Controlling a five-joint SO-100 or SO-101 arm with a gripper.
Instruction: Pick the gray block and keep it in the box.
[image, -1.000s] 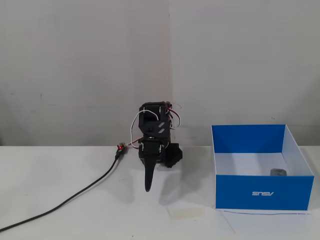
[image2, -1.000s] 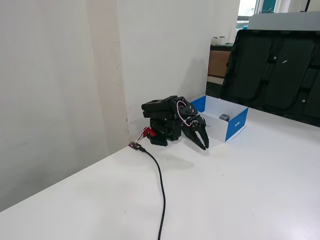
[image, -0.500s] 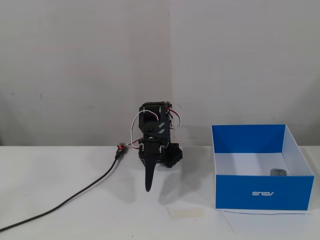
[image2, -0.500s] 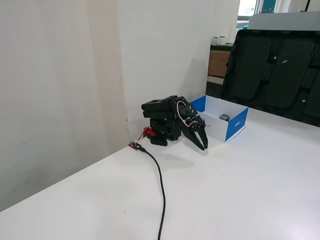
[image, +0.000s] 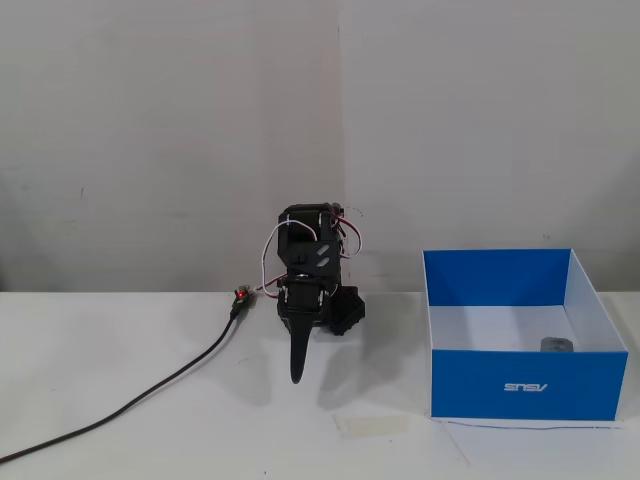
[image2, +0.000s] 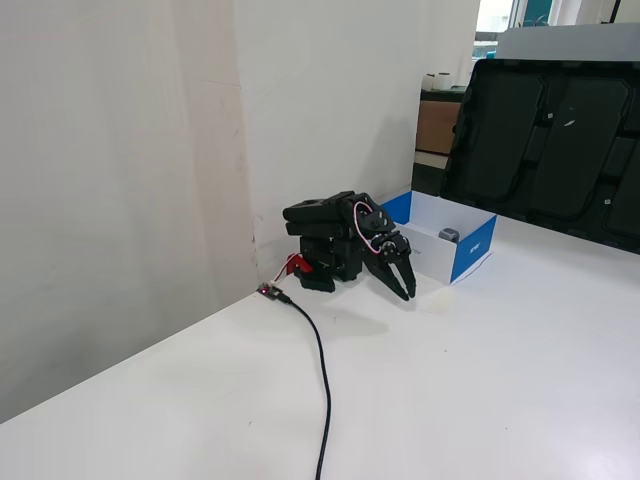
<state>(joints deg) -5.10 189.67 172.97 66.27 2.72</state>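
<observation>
White table (image: 120, 350), arm unmoved — gray block (image: 556, 345) boxed

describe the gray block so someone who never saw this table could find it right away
Look for the blue box with the white inside, standing on the white table right of the folded black arm in a fixed view. The gray block lies inside it, near the front wall. It is the only thing in the box, small and gray against the white floor.
</observation>
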